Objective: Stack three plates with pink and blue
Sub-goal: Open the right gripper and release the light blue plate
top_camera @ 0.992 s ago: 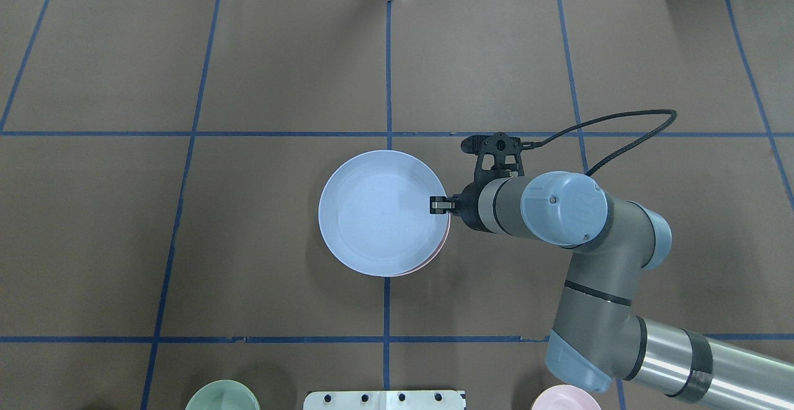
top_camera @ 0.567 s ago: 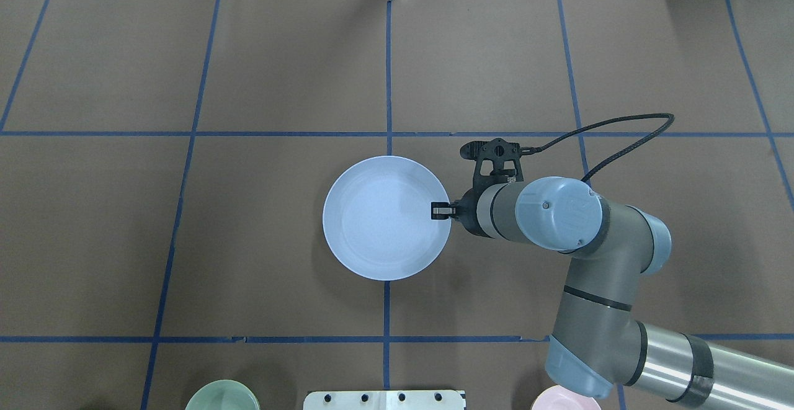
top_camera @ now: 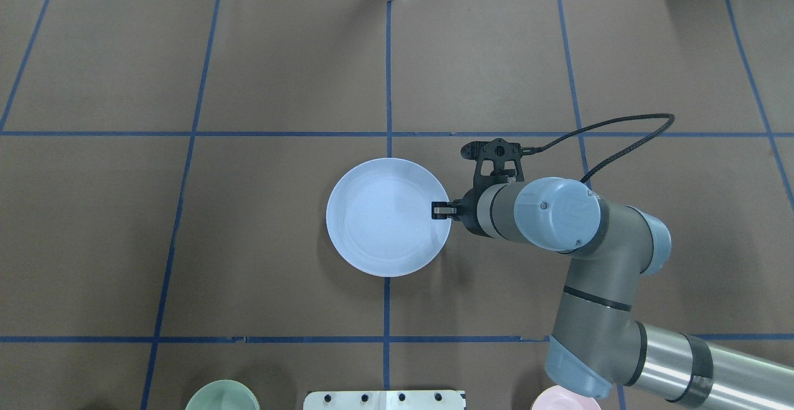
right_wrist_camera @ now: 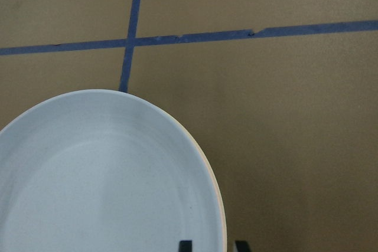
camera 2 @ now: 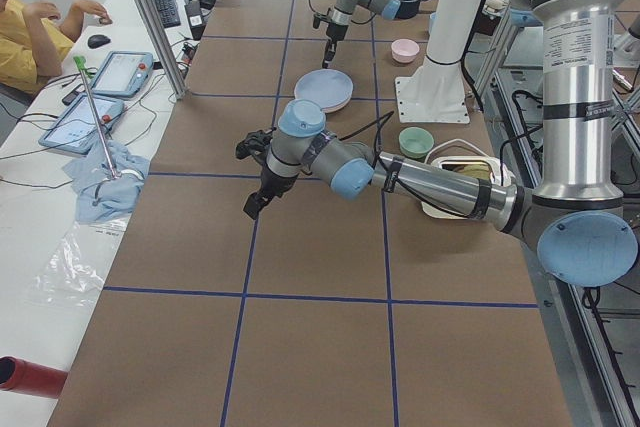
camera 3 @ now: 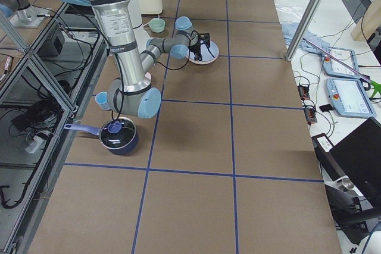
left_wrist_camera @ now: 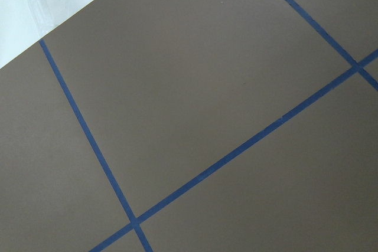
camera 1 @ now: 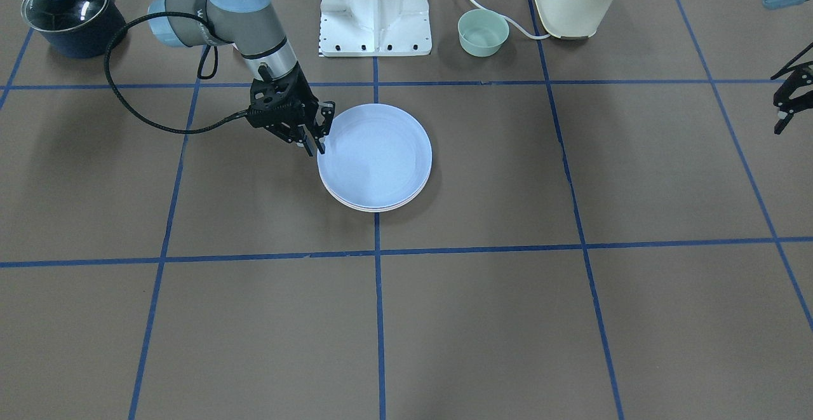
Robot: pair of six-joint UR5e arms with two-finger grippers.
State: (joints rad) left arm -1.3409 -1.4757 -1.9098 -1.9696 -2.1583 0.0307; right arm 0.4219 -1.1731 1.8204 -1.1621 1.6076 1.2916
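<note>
Jaws on the right arm (top_camera: 561, 214) let go of the round light-blue plastic plate (top_camera: 381, 218) at its rim atop the stack (camera 1: 375, 207); left jaws hang released.

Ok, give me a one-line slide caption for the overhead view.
Overhead: the right gripper lets go of the light blue plate at its rim.
</note>
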